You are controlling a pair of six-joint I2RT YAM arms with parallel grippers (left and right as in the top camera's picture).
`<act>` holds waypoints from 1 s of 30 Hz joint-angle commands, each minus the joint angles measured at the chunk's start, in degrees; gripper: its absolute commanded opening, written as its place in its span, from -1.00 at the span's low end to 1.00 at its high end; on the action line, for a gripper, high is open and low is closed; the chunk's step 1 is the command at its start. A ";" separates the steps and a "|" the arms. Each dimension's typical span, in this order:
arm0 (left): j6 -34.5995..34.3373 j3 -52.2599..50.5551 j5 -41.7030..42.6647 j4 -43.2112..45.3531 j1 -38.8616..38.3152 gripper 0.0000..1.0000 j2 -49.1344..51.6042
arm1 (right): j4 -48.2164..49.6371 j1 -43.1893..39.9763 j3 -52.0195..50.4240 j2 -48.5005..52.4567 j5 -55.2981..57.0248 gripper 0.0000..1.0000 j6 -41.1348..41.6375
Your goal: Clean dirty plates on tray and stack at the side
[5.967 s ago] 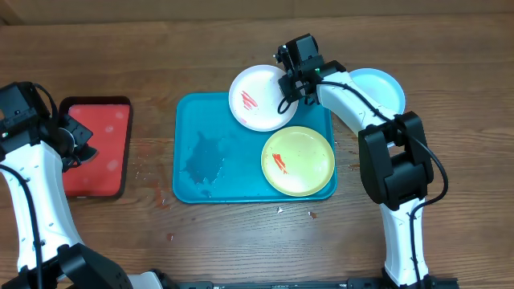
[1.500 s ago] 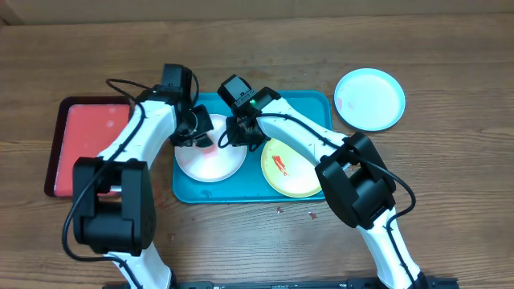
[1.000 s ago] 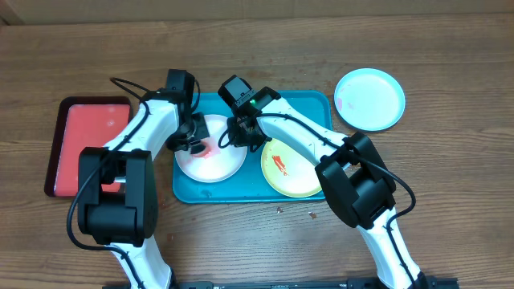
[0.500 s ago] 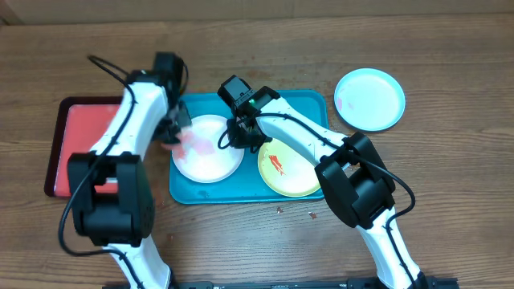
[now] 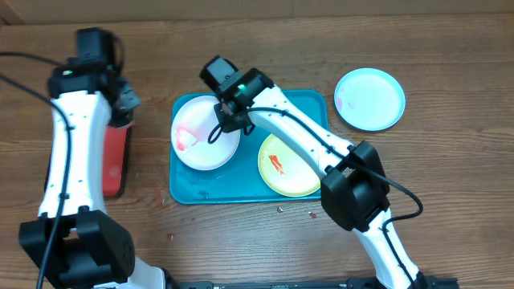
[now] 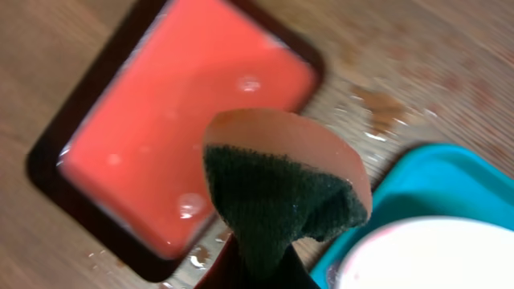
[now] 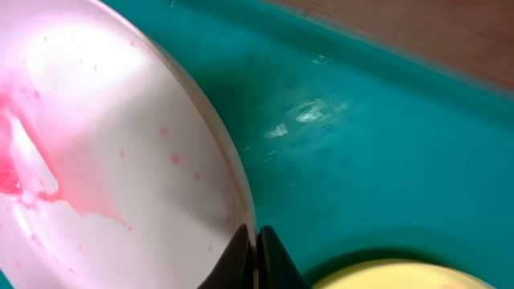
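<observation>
The white plate [image 5: 204,133], with a pink smear on its left, sits tilted at the left end of the teal tray [image 5: 305,108]. My right gripper [image 5: 227,119] is shut on its right rim; the wrist view shows the rim [image 7: 120,144] pinched between the fingers [image 7: 257,241]. The yellow-green plate [image 5: 291,164] with a red smear lies on the tray's right half. The pale blue plate [image 5: 369,99] lies on the table at the right. My left gripper [image 5: 122,103] is over the red tray's top end, shut on a dark green and orange sponge [image 6: 281,189].
The red tray [image 5: 112,160] with a dark rim lies at the left, wet inside [image 6: 185,136]. Water drops and crumbs lie on the wood between and in front of the trays.
My left gripper has lifted the sponge off the white plate and swung left to the red tray. My right gripper has raised the plate's rim and shifted it up and left.
</observation>
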 commanded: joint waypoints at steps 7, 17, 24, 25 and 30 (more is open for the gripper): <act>-0.46 -2.84 7.89 -0.35 14.62 -0.92 0.68 | -1.66 8.70 6.32 0.57 38.27 -0.92 -21.70; -0.48 -3.91 10.05 -0.02 18.47 -0.92 0.70 | 3.93 14.53 6.32 0.57 61.42 -0.92 -33.44; -0.48 -3.93 10.05 0.00 18.32 -0.91 0.72 | 6.86 14.99 6.32 0.57 65.16 -0.92 -37.46; -0.48 -3.93 10.05 0.00 18.29 -0.92 0.72 | 6.91 14.97 6.32 0.57 64.94 -0.92 -37.46; -0.48 -3.91 10.05 0.00 18.32 -0.92 0.72 | 6.91 14.78 6.32 0.57 61.18 -0.92 -37.42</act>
